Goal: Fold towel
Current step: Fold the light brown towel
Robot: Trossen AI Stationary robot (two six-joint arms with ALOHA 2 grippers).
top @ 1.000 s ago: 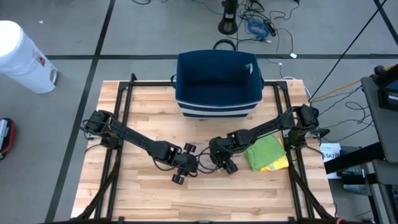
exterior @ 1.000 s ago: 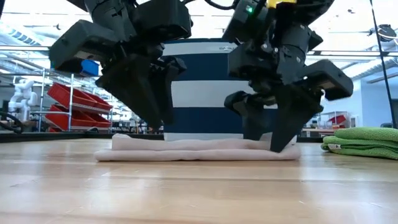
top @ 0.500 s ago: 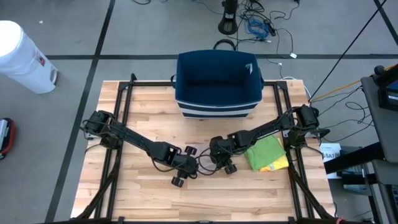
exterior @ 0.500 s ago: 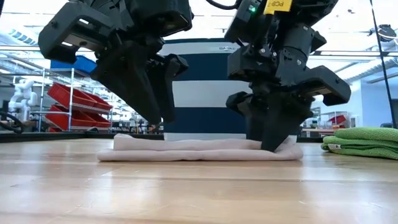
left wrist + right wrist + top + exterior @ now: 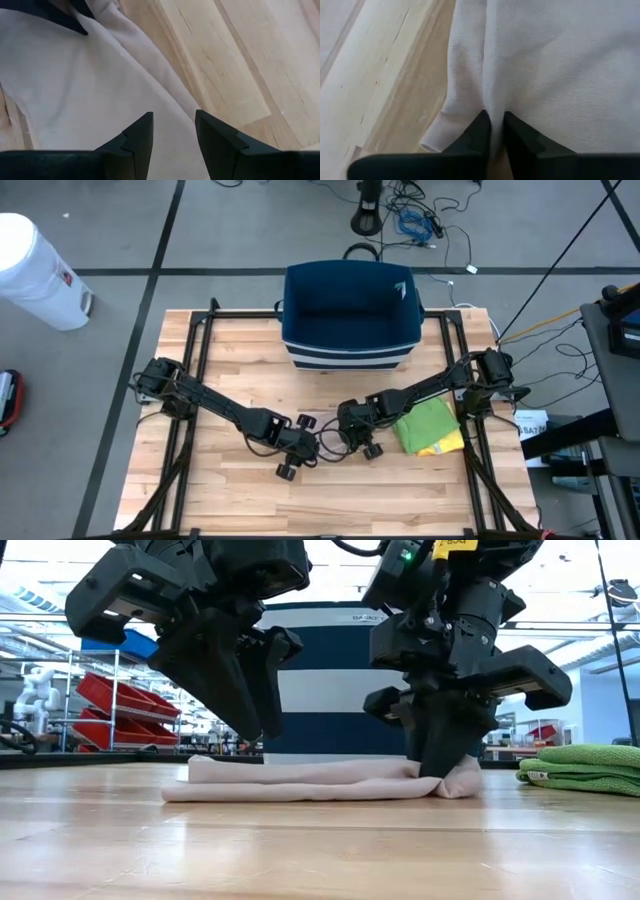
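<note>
Light slatted-wood counter (image 5: 230, 500), bearing all items. Navy fabric storage bin with white bands (image 5: 350, 315), at the counter's far edge. Folded lime-green cloths (image 5: 432, 427), stacked near the right arm. Pale pink cotton towel (image 5: 320, 780), lying flat in layers at mid-counter beneath both arms. Right end effector (image 5: 492, 131), down on the towel's right end, pinched shut on a raised ridge of cloth. Left end effector (image 5: 172, 131), hovering above the towel's left part, parted, gripping nothing. Risk, judged: the pinch may catch only the top layer, so lifting could peel the layers apart or drag the whole towel askew. The high view hides the towel under the arms; the low view shows its layers and bunched right end, and the right wrist view alone shows the pinched ridge.
</note>
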